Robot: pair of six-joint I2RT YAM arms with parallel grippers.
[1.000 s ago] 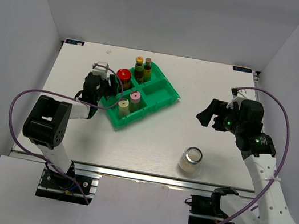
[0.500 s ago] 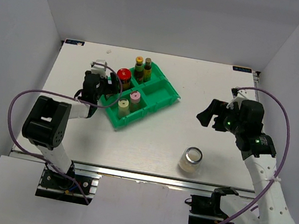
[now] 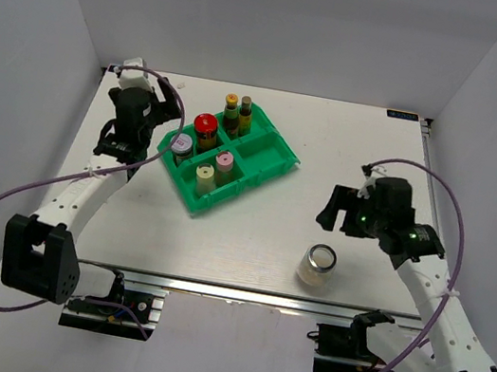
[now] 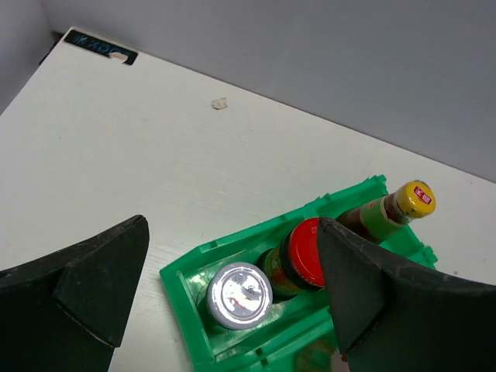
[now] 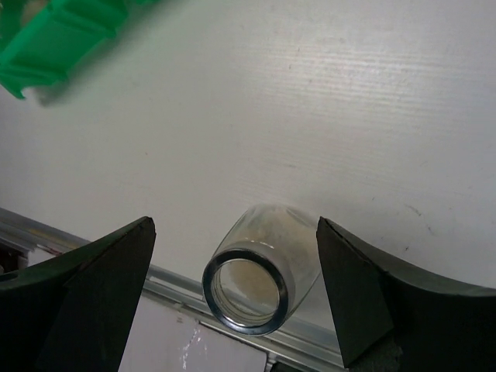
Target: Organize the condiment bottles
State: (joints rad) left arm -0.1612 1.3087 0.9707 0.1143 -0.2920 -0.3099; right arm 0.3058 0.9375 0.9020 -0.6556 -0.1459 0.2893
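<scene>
Gaping empty: left gripper, right gripper; six bottles in green tray, one jar outside.

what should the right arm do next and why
Probably lower the right gripper onto the clear jar. Its jaws are open, the jar shows between its fingers in the wrist view, and it is the only container standing outside the green tray, which has one empty compartment.

Tray upper centre, slim bottles in its top compartment, jars left, shakers bottom, lone jar on table lower right.
</scene>
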